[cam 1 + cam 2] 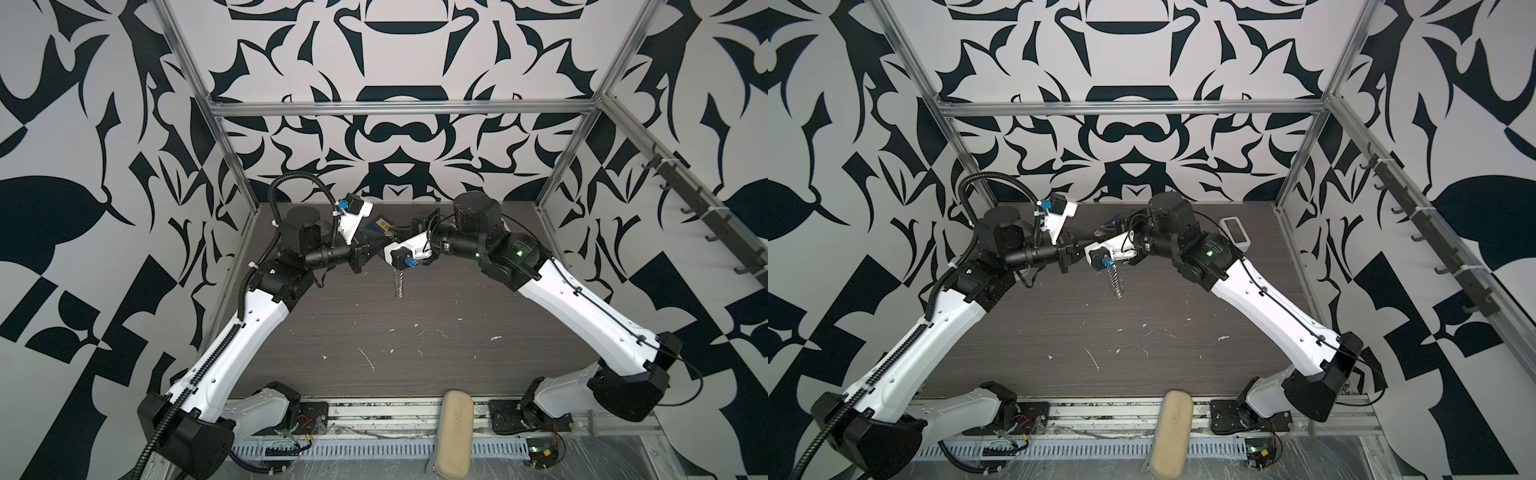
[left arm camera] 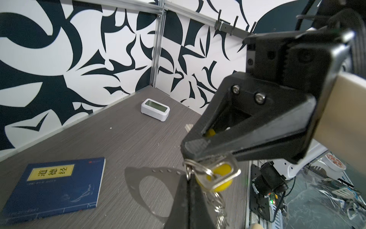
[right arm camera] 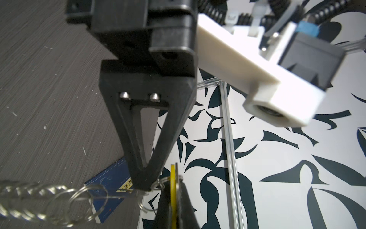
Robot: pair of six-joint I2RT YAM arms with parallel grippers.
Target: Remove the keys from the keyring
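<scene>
- Arms: two. The left arm (image 1: pixel 249 328) and the right arm (image 1: pixel 582 303) each rise from the front rail (image 1: pixel 395 415), bend at the elbow and reach inward. Their wrists meet tip to tip above the rear middle of the table (image 1: pixel 415 353).
- Left gripper (image 3: pixel 143 187): one. Its fingers are pressed together, and the tip pinches a silver ring of the keyring just beside the key.
- Right gripper (image 2: pixel 196 151): one. Its fingers are clamped on the flat sides of the key, and in the right wrist view the yellow edge shows between them.
- Key (image 2: pixel 217 178): one. It is a yellow tag with a silver metal head, held in the air between the two gripper tips. A ring passes through its head.
- Keyring (image 1: pixel 399 282): one, lifted with the key. In both top views its chain of silver rings hangs down below the grippers. Whether the lower end touches the table cannot be told, and the rings overlap too much to count.
- Book (image 2: pixel 55 186): one, dark blue with a yellow label, lying flat on the table near the back wall.
- Clock (image 2: pixel 155 109): one, white, on the table toward the rear right corner.
- Pouch (image 1: pixel 455 432): one, beige, lying across the front rail.
</scene>
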